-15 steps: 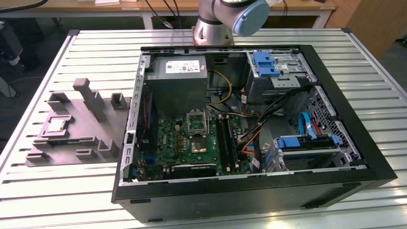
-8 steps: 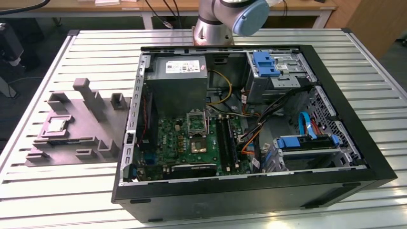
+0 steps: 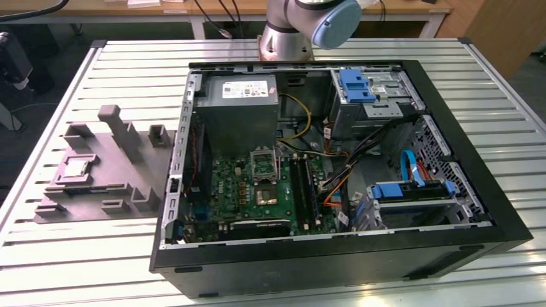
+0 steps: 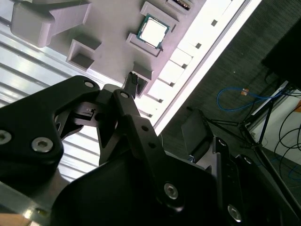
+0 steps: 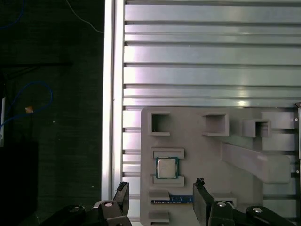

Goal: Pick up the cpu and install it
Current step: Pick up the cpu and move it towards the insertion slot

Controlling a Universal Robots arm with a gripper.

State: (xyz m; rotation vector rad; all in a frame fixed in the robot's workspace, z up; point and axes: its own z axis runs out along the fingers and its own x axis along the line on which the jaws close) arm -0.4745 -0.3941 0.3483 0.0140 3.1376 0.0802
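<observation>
The cpu [image 5: 167, 168] lies in a grey tray [image 5: 197, 150] pocket, raised blocks [image 5: 254, 162] beside it. The claw [image 5: 161, 184] hovers spread above.

Nothing written can be read here, whether text, number or sign. In the exterior view a white label [image 3: 249, 89] stands on the grey power supply box [image 3: 243, 118] inside the open computer case [image 3: 486, 192], in the upper middle of the frame, and its print is too small to make out. In the first wrist view the pale top of the cpu [image 5: 166, 168] bears no legible marking.
</observation>
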